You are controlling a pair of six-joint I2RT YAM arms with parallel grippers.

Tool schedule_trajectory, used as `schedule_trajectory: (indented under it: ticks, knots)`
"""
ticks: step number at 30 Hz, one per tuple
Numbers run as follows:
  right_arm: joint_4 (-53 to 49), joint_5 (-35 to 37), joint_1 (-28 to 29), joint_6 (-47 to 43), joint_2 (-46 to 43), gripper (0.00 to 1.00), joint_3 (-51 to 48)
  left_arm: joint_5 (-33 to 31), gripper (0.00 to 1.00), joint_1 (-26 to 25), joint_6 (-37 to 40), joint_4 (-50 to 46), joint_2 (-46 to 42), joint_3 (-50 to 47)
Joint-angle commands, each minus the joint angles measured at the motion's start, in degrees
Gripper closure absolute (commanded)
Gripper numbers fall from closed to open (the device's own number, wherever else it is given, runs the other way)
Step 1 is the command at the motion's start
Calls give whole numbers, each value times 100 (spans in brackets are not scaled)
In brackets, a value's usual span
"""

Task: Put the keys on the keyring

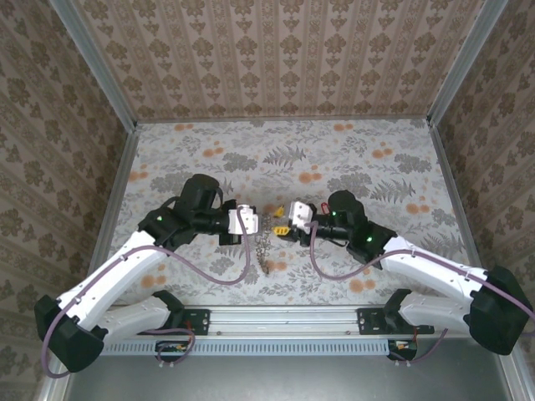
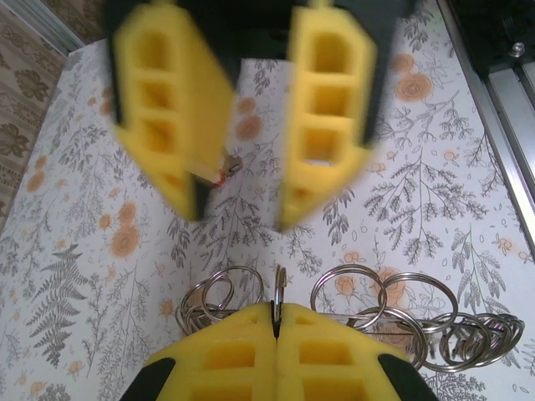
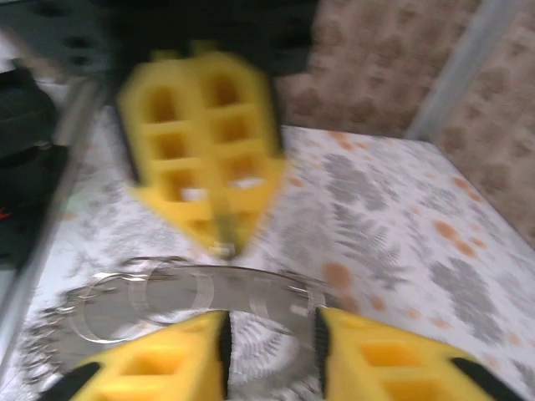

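Silvery keyring [image 2: 279,288], linked rings above floral table [image 2: 435,167]: L gripper [image 2: 277,316] closed, pinching one ring. R gripper [image 3: 272,322] jaws partly apart; red-tagged key [image 2: 221,173] beside one finger.

Left hand [image 2: 276,317] is closed; right hand [image 3: 271,327] faces it, fingers parted.

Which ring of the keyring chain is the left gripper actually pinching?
The middle ring of the keyring, seen edge-on in the shut left gripper. Its neighbours face the camera as open loops.
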Motion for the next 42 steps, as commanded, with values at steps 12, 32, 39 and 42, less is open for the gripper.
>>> schedule_trajectory:
  ticks: [12,32,39,42]
  knots:
    - [-5007,2210,-2212,4787,1892,59,1741,284,100,109,583,-254,1083,605]
    - [-6056,3198,-1871,2805,4226,64,3253,1504,100,792,-14,793,1613,199]
    - [-5985,3080,-1678,2820,4440,64,3445,1577,100,792,-99,887,1667,148]
    - [-5990,3040,-1639,2931,4493,63,3495,1578,100,797,-112,901,1681,137]
